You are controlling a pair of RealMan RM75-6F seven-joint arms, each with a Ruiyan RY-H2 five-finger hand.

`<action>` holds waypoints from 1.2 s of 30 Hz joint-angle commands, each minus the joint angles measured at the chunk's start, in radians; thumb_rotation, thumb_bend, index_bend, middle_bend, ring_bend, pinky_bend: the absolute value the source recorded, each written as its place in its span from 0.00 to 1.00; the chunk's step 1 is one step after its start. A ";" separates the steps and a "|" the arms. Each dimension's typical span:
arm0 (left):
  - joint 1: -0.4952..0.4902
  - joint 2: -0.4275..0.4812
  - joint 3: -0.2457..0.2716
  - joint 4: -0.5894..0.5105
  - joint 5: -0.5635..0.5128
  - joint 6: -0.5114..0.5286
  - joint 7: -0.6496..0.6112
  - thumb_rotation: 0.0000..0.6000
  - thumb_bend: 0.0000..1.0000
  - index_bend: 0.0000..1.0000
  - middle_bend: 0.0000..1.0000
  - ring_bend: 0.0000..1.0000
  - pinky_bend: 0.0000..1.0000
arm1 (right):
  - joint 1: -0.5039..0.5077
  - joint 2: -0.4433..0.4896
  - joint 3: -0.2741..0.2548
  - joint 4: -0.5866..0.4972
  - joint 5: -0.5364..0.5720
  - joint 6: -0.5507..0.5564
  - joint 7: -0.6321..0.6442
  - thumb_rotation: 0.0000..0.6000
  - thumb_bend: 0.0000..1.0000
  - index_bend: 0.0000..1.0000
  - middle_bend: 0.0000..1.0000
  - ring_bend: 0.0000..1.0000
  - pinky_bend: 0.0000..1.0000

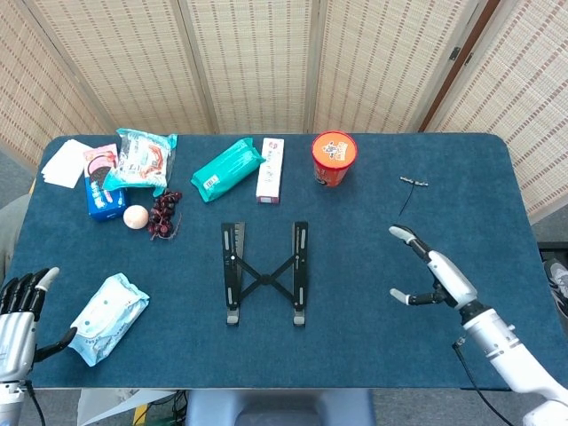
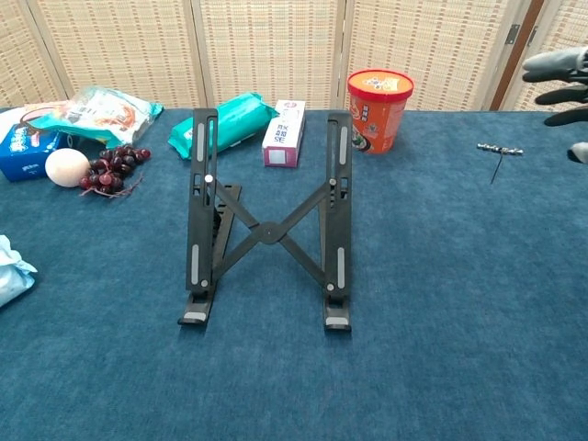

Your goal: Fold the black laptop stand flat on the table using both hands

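1. Your black laptop stand (image 1: 264, 272) sits in the middle of the head view on the blue table (image 1: 373, 204), raised and open, its two rails tied by a crossed brace; neither hand touches it
2. In the chest view the laptop stand (image 2: 266, 220) fills the centre, its front feet on the cloth and its rails sloping up toward the back
3. Your right hand (image 1: 429, 273) is at the centre right of the head view, well apart from the stand, fingers spread with thumb apart, holding nothing
4. In the chest view only the dark fingertips (image 2: 556, 64) of that hand show at the upper right edge
5. Your left hand (image 1: 18, 306) is in the lower left corner of the head view, fingers extended and apart, empty, just beside a light blue packet (image 1: 106, 317)
6. Along the top of the head view lie an orange cup (image 1: 334, 157), a white box (image 1: 270, 169), a teal pack (image 1: 227, 169), dark grapes (image 1: 162, 214) and a small pale ball (image 1: 136, 216)
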 commanded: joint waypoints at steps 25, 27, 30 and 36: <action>0.005 0.016 -0.002 -0.007 -0.012 -0.003 -0.006 1.00 0.18 0.09 0.11 0.07 0.02 | 0.349 -0.311 0.031 0.342 -0.012 -0.229 0.427 1.00 0.15 0.00 0.00 0.00 0.10; 0.009 0.020 -0.002 -0.011 -0.012 0.003 -0.007 1.00 0.18 0.09 0.11 0.07 0.02 | 0.369 -0.334 0.030 0.361 -0.015 -0.237 0.443 1.00 0.15 0.00 0.00 0.00 0.10; 0.014 0.025 -0.002 -0.013 -0.014 0.008 -0.011 1.00 0.18 0.09 0.11 0.07 0.02 | 0.396 -0.366 0.028 0.392 -0.017 -0.246 0.457 1.00 0.15 0.00 0.01 0.00 0.10; 0.019 0.029 0.000 -0.016 -0.013 0.013 -0.011 1.00 0.18 0.09 0.11 0.07 0.02 | 0.431 -0.414 0.033 0.429 -0.008 -0.243 0.492 1.00 0.15 0.00 0.03 0.00 0.10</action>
